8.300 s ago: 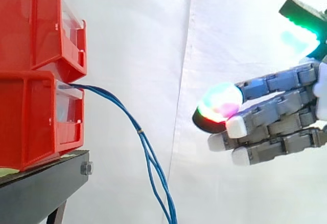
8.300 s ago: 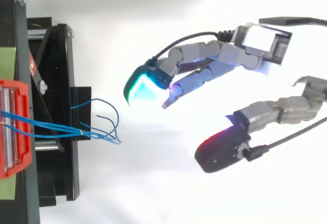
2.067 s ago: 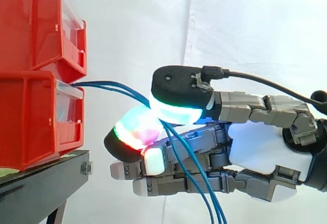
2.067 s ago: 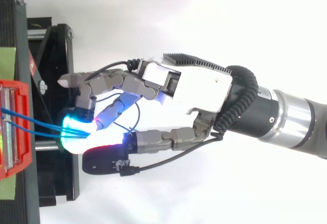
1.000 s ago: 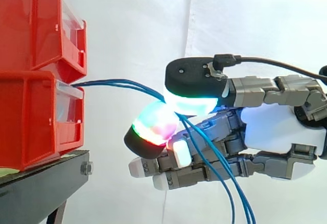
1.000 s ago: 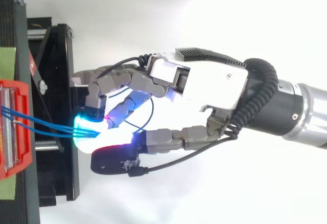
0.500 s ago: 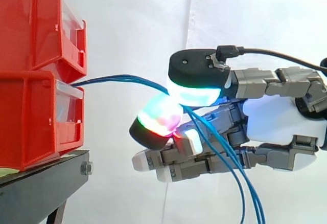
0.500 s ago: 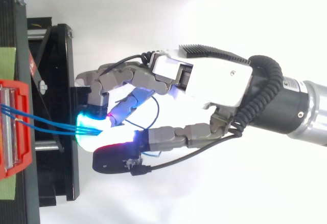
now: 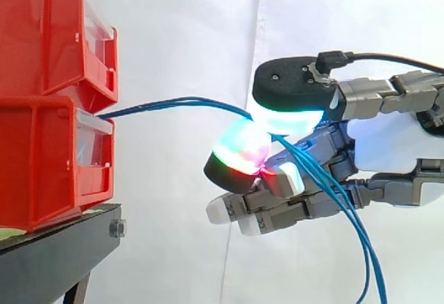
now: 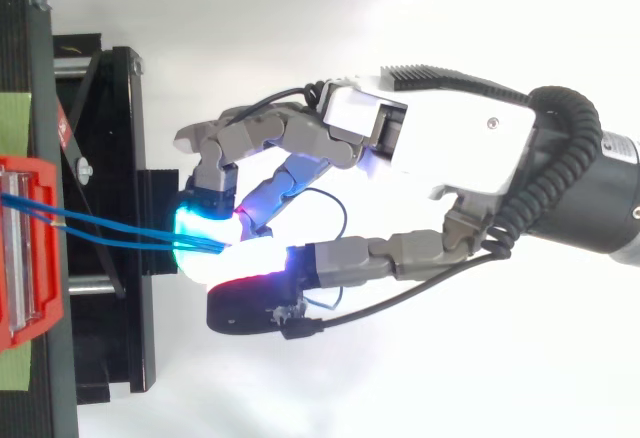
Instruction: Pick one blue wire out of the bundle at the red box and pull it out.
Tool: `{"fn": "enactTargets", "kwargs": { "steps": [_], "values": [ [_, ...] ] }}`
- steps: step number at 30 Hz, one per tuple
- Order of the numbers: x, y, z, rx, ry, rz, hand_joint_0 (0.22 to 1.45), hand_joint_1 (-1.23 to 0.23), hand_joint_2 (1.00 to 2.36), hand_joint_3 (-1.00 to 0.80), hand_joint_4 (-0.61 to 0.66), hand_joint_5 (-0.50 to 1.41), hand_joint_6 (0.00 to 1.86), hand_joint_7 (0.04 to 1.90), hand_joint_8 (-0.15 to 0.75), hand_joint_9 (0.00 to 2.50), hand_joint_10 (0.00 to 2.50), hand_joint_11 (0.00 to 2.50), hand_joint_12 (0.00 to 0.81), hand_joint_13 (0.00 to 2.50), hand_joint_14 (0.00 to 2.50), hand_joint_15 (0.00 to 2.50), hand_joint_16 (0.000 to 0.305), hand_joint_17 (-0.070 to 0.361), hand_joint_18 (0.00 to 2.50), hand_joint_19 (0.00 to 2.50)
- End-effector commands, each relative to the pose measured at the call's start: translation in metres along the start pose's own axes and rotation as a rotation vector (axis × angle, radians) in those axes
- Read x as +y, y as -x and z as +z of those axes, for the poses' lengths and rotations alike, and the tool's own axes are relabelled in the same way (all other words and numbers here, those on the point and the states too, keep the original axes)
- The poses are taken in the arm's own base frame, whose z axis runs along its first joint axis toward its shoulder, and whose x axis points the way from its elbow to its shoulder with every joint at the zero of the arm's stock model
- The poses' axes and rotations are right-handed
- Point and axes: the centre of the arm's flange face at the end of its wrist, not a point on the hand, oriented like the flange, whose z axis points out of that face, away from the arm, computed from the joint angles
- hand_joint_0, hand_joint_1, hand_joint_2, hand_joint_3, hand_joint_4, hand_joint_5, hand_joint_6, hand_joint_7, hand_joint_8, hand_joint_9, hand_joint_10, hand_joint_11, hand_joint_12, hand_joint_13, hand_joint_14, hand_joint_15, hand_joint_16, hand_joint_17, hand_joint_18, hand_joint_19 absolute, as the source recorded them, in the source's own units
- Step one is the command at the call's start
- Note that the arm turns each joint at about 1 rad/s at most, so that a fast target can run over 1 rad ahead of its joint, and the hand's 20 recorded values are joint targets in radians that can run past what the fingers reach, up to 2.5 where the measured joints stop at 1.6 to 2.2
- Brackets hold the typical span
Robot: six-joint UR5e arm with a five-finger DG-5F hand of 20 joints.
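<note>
One top bin (image 9: 48, 33) sits on one bottom bin (image 9: 41, 158), both red. At least two thin blue wires (image 9: 173, 101) come out of the bottom bin, bend over to the one hand (image 10: 440, 148) and hang down. The hand pinches them between two glowing pads (image 9: 239, 148)

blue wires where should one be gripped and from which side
Pinch the wires on the free span just off the red box, where strands lie close together. Come level from the side facing the box, like the hand: they run straight out.

No legible text, label or number on red box (image 9: 43, 169) or hand (image 10: 450, 148).
</note>
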Motion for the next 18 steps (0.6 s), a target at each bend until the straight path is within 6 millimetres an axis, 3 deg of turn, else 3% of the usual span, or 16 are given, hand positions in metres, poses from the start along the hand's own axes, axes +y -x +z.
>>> {"fn": "enactTargets", "kwargs": {
  "steps": [1,8,13,18],
  "values": [
    [0.0002,0.0007,-0.0007,0.001,-0.006,-0.002,0.61,-0.83,1.03,-0.18,0.17,-0.18,0.89,1.17,0.326,0.94,0.03,1.05,0.373,0.35,0.01,0.23,0.053,0.118,0.06,0.31],
    [0.0006,0.0005,-0.0005,0.001,-0.002,-0.001,0.62,-0.82,1.02,-0.3,0.26,-0.18,0.88,1.22,0.33,0.95,0.03,0.98,0.368,0.37,0.01,0.22,0.052,0.116,0.09,0.3],
    [0.0007,0.0005,-0.0003,0.001,-0.001,0.0,0.56,-0.69,1.01,-0.41,0.41,-0.16,0.83,1.26,0.339,0.94,0.03,0.84,0.363,0.39,0.01,0.22,0.05,0.112,0.08,0.3],
    [-0.0003,0.0028,-0.0002,-0.003,-0.005,-0.002,0.55,-0.52,1.01,-0.41,0.38,-0.13,0.77,1.19,0.323,0.93,0.03,0.8,0.35,0.39,0.01,0.24,0.049,0.11,0.08,0.34]
  ]
}}
